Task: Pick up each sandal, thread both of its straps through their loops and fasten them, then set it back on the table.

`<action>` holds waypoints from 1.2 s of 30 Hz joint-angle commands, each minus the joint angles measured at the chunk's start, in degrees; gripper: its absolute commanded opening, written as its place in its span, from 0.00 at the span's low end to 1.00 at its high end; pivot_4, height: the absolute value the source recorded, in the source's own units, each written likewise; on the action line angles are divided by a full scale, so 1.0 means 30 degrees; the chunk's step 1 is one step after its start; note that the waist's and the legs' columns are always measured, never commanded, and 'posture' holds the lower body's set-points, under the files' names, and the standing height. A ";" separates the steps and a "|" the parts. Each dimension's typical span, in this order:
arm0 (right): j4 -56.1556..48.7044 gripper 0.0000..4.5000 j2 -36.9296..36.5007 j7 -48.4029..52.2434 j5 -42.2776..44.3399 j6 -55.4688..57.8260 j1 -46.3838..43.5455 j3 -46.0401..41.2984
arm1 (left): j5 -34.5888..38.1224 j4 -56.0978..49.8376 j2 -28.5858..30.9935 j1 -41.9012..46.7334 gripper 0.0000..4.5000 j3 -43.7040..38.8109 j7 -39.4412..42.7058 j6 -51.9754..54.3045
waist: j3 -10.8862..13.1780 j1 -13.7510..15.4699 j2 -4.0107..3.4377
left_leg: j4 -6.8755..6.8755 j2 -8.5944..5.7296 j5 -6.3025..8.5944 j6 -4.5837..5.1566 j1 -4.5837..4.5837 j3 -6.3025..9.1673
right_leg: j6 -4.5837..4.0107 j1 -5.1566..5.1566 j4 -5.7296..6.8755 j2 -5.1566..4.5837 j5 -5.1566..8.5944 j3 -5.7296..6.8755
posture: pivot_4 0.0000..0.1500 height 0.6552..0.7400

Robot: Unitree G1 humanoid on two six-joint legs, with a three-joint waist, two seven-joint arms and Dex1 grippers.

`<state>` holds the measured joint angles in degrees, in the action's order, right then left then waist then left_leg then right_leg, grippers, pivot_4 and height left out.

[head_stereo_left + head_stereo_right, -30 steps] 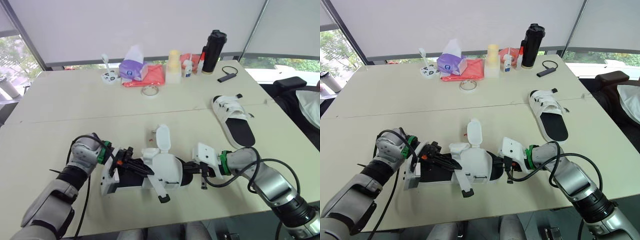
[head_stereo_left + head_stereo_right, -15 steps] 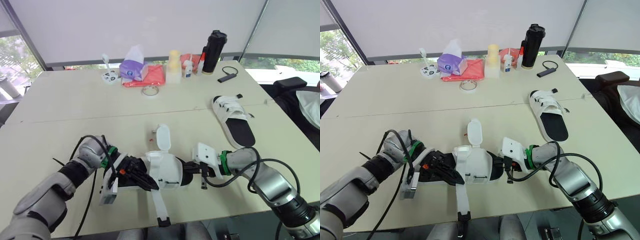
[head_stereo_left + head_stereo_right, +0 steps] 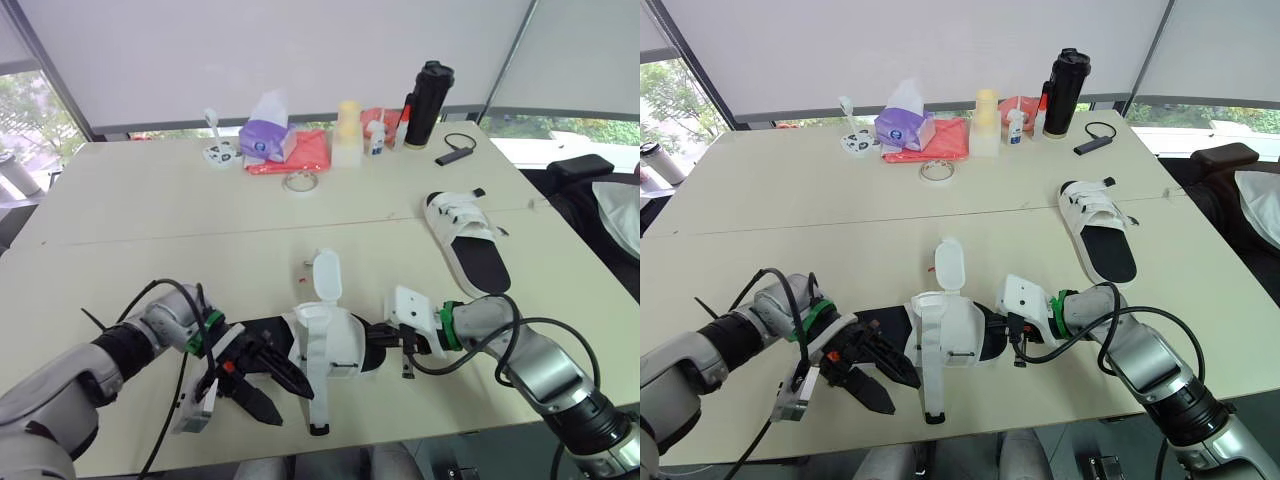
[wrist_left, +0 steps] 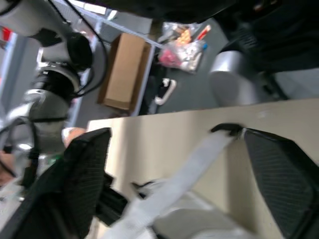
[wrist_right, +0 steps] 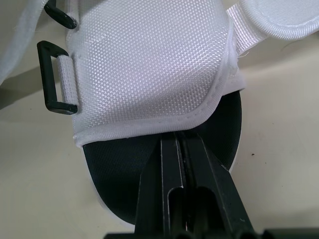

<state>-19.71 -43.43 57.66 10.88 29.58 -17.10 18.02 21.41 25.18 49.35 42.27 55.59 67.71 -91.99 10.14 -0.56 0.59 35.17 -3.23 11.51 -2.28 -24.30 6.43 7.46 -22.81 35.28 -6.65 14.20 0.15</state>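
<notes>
A white sandal with a black sole [image 3: 330, 345] lies near the table's front edge. One strap [image 3: 318, 385] hangs off its upper toward the front, ending in a black tip. The other strap [image 3: 326, 276] stands up behind it. My left gripper [image 3: 280, 396] is open just left of the hanging strap, holding nothing. The strap [image 4: 192, 172] lies just right of its spread fingers [image 4: 75, 184]. My right gripper [image 5: 180, 144] is shut, its tips resting on the black insole [image 5: 124, 164] under the edge of the white upper. A second sandal [image 3: 465, 236] lies at the right of the table.
Along the back stand a purple tissue pack [image 3: 265, 136], a red cloth [image 3: 300, 152], a tape roll [image 3: 300, 181], a pale bottle [image 3: 346, 130], a black flask [image 3: 427, 102] and a black cable device [image 3: 455, 152]. A dark chair [image 3: 575, 170] is at the right.
My left gripper has opened, let go of the strap and drawn back left toward the front edge. The strap now hangs loose over the upper. The right arm has not moved.
</notes>
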 commanded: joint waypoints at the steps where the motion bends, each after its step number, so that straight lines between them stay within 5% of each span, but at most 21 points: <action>1: 0.0449 0.00 -0.0115 0.0000 -0.0516 0.0250 0.0166 0.0392 | -0.0244 0.1295 0.0846 0.0157 0.99 -0.0271 -0.1016 -0.0063 | 0.0000 -0.0006 0.0000 | 0.0001 -0.0001 0.0000 0.0000 0.0008 0.0000 | 0.0000 0.0004 0.0004 0.0001 0.0000 0.0001 | 1.00 1.00; 6: 0.0366 0.00 -0.0062 0.0006 -0.0511 0.0267 0.0200 0.0499 | 0.1695 0.0779 0.2280 -0.1289 0.99 -0.1542 -0.1010 0.4871 | 0.0001 -0.0046 -0.0002 | 0.0000 0.0002 0.0000 0.0000 0.0015 0.0000 | 0.0013 0.0009 0.0018 0.0001 0.0008 0.0004 | 1.00 1.00; 13: 0.0083 0.00 -0.0219 0.0103 -0.0446 0.0340 0.0426 0.0545 | 0.9447 -0.7365 0.5246 -0.6065 0.99 -0.4864 -0.1699 2.4104 | 0.0011 -0.0088 -0.0004 | -0.0009 0.0039 0.0003 0.0001 0.0033 0.0047 | 0.0131 0.0003 0.0127 -0.0005 0.0026 0.0001 | 1.00 1.00; 18: -0.0077 0.00 -0.0351 0.0243 -0.0367 0.0469 0.0500 0.0511 | 1.5338 -1.1704 0.6208 -0.7677 0.99 -0.7771 -0.1494 3.4440 | 0.0018 -0.0037 -0.0016 | -0.0007 0.0036 0.0007 -0.0005 0.0074 0.0056 | 0.0051 0.0013 0.0185 -0.0027 0.0139 0.0001 | 1.00 1.00; 22: -0.0341 0.00 -0.0449 0.0266 -0.0311 0.0630 0.0602 0.0485 | 1.7760 -1.2632 0.6474 -0.8187 0.99 -0.9718 -0.1021 4.0175 | 0.0021 -0.0074 -0.0017 | -0.0013 0.0033 0.0007 -0.0004 0.0075 0.0052 | 0.0016 -0.0002 0.0212 -0.0031 0.0157 0.0001 | 1.00 1.00; 32: -0.0992 0.00 -0.0441 0.0147 -0.0144 0.1255 0.0918 0.0373 | 1.6344 -1.4059 0.5028 -1.0324 0.99 -1.2404 -0.0085 4.6035 | 0.0021 -0.0031 -0.0016 | -0.0029 0.0024 0.0008 -0.0006 0.0075 0.0036 | -0.0024 -0.0026 0.0238 -0.0047 0.0195 -0.0003 | 1.00 1.00; 36: -0.1345 0.00 -0.0349 0.0083 -0.0020 0.1587 0.0995 0.0310 | 1.5095 -1.3920 0.2333 -1.0852 0.99 -1.2645 -0.1936 4.6268 | 0.0011 0.0027 -0.0026 | -0.0033 0.0025 0.0011 -0.0009 0.0072 0.0047 | -0.0042 -0.0024 0.0217 -0.0057 0.0193 -0.0005 | 1.00 1.00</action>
<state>-22.86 -43.88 57.47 10.79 32.61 -15.62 17.48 67.88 -15.65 57.76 10.13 19.03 63.60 46.10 10.17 -0.48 0.51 35.08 -3.16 11.54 -2.31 -24.09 6.56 7.33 -22.88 35.95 -6.86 14.78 0.13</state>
